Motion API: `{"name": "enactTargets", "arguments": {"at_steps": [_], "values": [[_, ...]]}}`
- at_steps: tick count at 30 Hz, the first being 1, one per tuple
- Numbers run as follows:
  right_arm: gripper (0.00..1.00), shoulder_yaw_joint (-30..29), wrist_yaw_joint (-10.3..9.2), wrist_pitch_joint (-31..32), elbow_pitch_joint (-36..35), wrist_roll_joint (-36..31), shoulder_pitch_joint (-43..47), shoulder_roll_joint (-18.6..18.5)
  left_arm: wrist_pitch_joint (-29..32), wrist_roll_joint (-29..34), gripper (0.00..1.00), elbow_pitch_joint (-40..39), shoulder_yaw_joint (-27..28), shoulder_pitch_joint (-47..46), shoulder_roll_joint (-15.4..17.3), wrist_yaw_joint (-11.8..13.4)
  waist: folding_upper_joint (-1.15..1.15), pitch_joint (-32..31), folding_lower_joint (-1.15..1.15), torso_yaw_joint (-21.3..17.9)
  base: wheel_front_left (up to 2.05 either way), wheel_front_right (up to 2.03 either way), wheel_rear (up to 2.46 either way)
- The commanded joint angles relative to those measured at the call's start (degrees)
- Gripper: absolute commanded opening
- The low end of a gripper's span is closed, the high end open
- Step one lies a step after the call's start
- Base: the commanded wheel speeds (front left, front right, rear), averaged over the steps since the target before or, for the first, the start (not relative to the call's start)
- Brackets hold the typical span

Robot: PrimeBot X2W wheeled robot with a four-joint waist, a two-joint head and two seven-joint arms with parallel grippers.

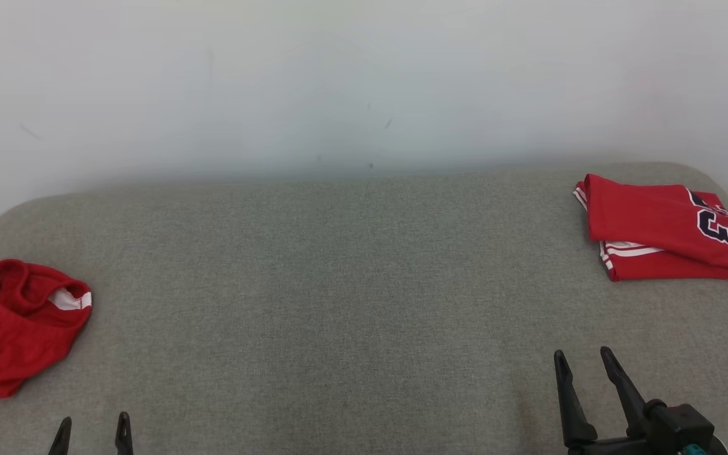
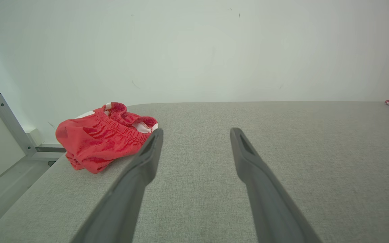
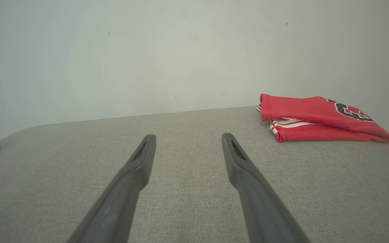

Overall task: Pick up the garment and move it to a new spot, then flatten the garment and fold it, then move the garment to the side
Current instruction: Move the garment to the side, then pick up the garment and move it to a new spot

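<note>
Got left pincer (image 1: pixel 95 418) spread wide, empty, near crumpled red shorts (image 1: pixel 13 325); right pincer (image 1: pixel 582 352) same deal, well apart from folded red jersey (image 1: pixel 648 221) on the grey bench (image 1: pixel 339 284).

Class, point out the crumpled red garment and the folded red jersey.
crumpled red garment (image 1: pixel 10 341): head view, plain red cloth below the gathered band.
folded red jersey (image 1: pixel 642 212): head view, plain top layer.
</note>
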Motion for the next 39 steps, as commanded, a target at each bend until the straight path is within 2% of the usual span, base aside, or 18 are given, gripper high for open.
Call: {"name": "enactTargets", "arguments": {"at_steps": [1, 29, 34, 39], "values": [[1.00, 0.09, -0.15, -0.46, 0.47, -0.02, 0.75, 0.35, -0.17, 0.59, 1.00, 0.23, -0.02, 0.70, 0.17, 0.07, 0.00, -0.22, 0.01, 0.35, 0.00, 0.00, 0.00], [1.00, 0.96, -0.15, -1.04, 2.96, -0.74, 1.05, 1.83, -0.17, 0.55, 1.00, 1.18, -0.47, 0.56, 0.32, 0.07, 0.00, 0.25, 0.01, 1.03, 0.00, 0.00, 0.00], [1.00, 0.81, -0.15, -1.04, 2.78, -0.69, 1.10, 1.94, -0.17, 0.44, 1.00, 1.70, -0.57, 0.00, 0.36, 0.07, 0.00, 0.36, 0.01, 2.74, 0.00, 0.00, 0.00], [1.00, 0.96, -0.15, -1.04, 2.92, -0.21, 1.94, 2.58, -0.17, 0.74, 1.00, 2.21, -0.36, -1.08, 0.54, 0.10, 0.00, 0.38, 0.01, 6.98, 0.00, 0.00, 0.00]]}}
